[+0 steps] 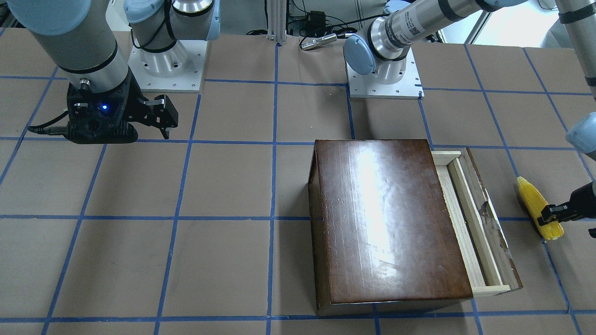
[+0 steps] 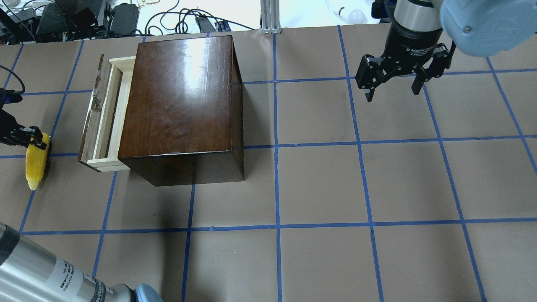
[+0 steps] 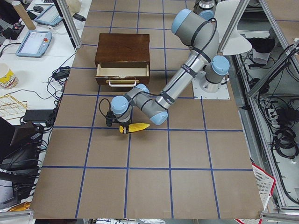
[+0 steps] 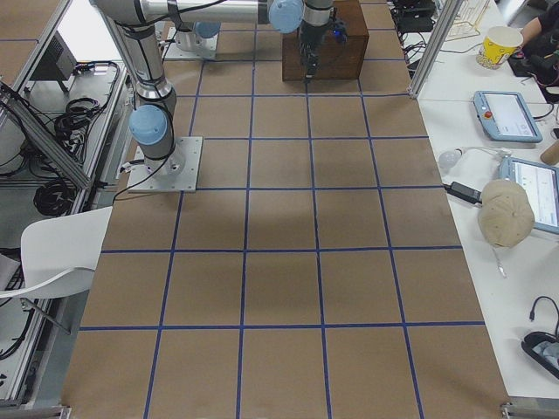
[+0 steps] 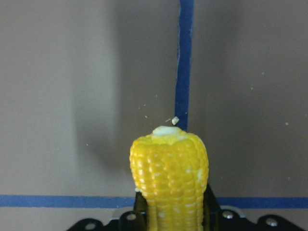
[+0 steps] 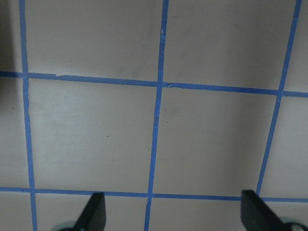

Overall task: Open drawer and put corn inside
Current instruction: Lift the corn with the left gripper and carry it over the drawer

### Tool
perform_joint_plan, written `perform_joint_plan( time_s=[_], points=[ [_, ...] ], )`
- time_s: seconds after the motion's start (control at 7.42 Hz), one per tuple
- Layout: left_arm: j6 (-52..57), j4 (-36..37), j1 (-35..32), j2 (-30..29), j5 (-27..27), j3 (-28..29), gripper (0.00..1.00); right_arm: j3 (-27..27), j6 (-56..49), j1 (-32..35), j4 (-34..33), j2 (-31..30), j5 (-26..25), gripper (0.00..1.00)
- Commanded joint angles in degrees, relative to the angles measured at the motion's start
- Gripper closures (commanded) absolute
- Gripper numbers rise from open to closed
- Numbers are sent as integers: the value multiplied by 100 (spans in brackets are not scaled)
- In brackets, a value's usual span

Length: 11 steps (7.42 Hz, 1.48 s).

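Note:
The yellow corn (image 2: 33, 165) lies low by the table, left of the drawer, pointed end toward the robot. My left gripper (image 2: 37, 141) is shut on its thick end; the wrist view shows the corn (image 5: 168, 178) between the fingers. I cannot tell whether it rests on the table. The drawer (image 2: 105, 117) is pulled partly out of the dark-brown cabinet (image 2: 180, 105), and its pale tray shows nothing inside. It also shows in the front view (image 1: 470, 218), with the corn (image 1: 535, 202) beside it. My right gripper (image 2: 392, 94) is open and empty, hovering over bare table far to the right.
The table is brown board with a blue tape grid (image 6: 156, 120). The arm bases (image 1: 384, 77) stand on the robot's side. Cables and devices (image 2: 84, 16) lie beyond the far edge. Monitors and a cup (image 3: 5, 74) stand on the side bench.

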Motion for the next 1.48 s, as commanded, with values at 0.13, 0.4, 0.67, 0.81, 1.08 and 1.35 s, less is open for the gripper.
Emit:
perform_joint_plan(
  time_s=[0.13,0.4,0.67,0.81,1.08,1.35],
  points=[
    [1,-206,-38,324,8,100,100,0,0,9,0,0,0,0],
    [18,-975,-143,772,-44,440,100,0,0,9,0,0,0,0],
    [1,-2056,-599,1098,-45,1047,100,0,0,0,0,0,0,0],
    [-8,-2131,-801,1247,-62,1093,100,0,0,0,0,0,0,0],
    [-104,-2141,-1590,1467,-36,1032,100,0,0,0,0,0,0,0],
    [-507,-2158,-2119,1556,-27,1005,100,0,0,0,0,0,0,0]
  ],
)
